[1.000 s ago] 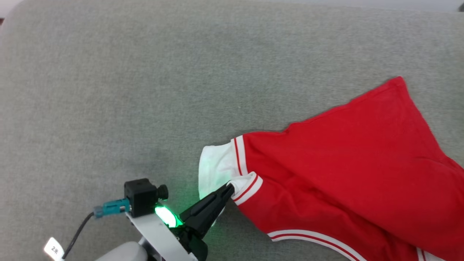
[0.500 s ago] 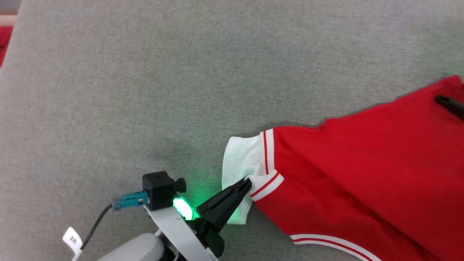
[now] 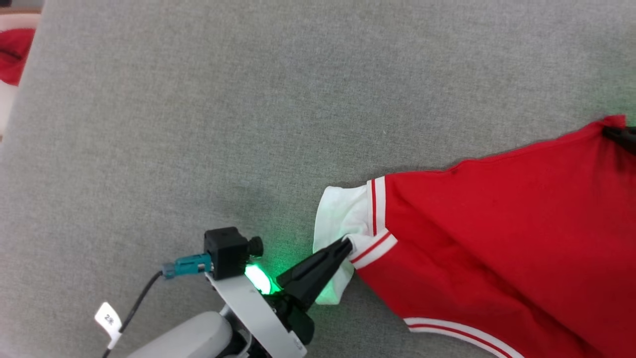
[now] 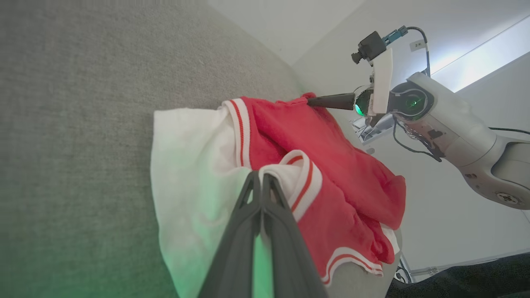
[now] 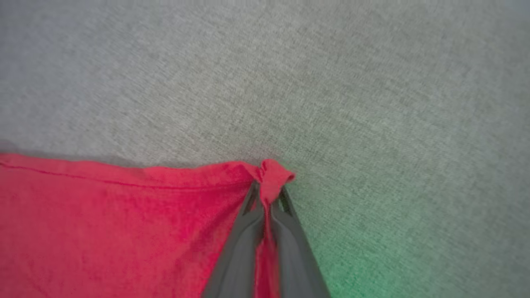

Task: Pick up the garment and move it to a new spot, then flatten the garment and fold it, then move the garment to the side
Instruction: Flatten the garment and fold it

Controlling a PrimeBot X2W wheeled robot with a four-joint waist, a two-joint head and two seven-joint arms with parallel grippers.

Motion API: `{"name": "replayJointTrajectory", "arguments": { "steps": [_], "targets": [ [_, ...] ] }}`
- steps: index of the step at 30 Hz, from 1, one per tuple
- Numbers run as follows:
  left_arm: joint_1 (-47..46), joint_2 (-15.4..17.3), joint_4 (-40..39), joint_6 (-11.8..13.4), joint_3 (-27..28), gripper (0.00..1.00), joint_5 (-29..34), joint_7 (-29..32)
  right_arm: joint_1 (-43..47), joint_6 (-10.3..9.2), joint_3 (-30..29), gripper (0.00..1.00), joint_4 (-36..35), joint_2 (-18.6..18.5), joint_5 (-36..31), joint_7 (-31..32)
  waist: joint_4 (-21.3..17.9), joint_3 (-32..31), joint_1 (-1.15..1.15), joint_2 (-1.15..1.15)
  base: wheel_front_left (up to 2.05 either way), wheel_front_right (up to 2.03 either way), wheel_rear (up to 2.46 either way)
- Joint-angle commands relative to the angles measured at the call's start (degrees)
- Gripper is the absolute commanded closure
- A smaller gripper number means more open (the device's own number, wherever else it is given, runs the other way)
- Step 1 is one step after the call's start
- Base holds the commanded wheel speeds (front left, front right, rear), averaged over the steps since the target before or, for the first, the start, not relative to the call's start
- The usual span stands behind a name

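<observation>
The red garment [image 3: 497, 233] with a white panel and striped trim lies spread over the right half of the grey surface. My left gripper [image 3: 346, 244] is shut on its striped trim beside the white panel, and in the left wrist view my left gripper [image 4: 261, 176] pinches that trim of the garment [image 4: 314, 136]. At the right edge of the head view my right gripper [image 3: 612, 132] is closed on the garment's far red corner. The right wrist view shows my right gripper [image 5: 268, 191] clamping a bunched red corner of the garment [image 5: 124, 223].
The grey fabric surface [image 3: 198, 124] stretches wide to the left and the far side. A plain red cloth [image 3: 15, 54] lies beyond the surface's left edge at the top left corner.
My right gripper has reached the garment's far corner and shut on it. The head camera has shifted, so the whole scene sits further right. My left gripper keeps its hold on the trim.
</observation>
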Motion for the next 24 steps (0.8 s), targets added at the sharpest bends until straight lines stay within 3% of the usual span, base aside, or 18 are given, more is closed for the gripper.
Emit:
{"name": "replayJointTrajectory", "arguments": {
  "steps": [1, 12, 16, 24],
  "targets": [
    [-0.33, 0.49, 0.23, -0.16, 0.4, 1.0, -0.37, -0.28, 2.28, -0.04, 0.71, 1.0, 1.17, 1.35, 0.05, -0.55, -0.52, -1.14, 0.0, 0.0, 0.0, 0.0, 0.0],
    [-6.46, 3.18, 0.89, -0.16, 7.85, 1.0, -1.06, -0.3, -2.43, -0.05, -12.57, 1.0, 10.53, 6.11, 1.17, -16.7, -3.89, -5.86, 0.0, 0.0, 0.0, 0.0, 0.0],
    [-15.26, 3.54, 3.61, -0.16, 10.11, 1.0, -1.98, 1.31, -7.45, -0.05, -18.95, 1.0, 16.01, 8.55, 0.36, -22.35, -5.43, -5.03, 0.0, 0.0, 0.0, 0.0, 0.0],
    [-40.06, -0.79, 18.97, -0.03, 17.35, 1.0, -4.96, 4.75, -24.19, -0.09, -29.67, 1.0, 26.23, 12.15, -2.88, -31.96, -8.6, 0.2, 0.0, 0.0, 0.0, 0.0, 0.0]
  ]
}}
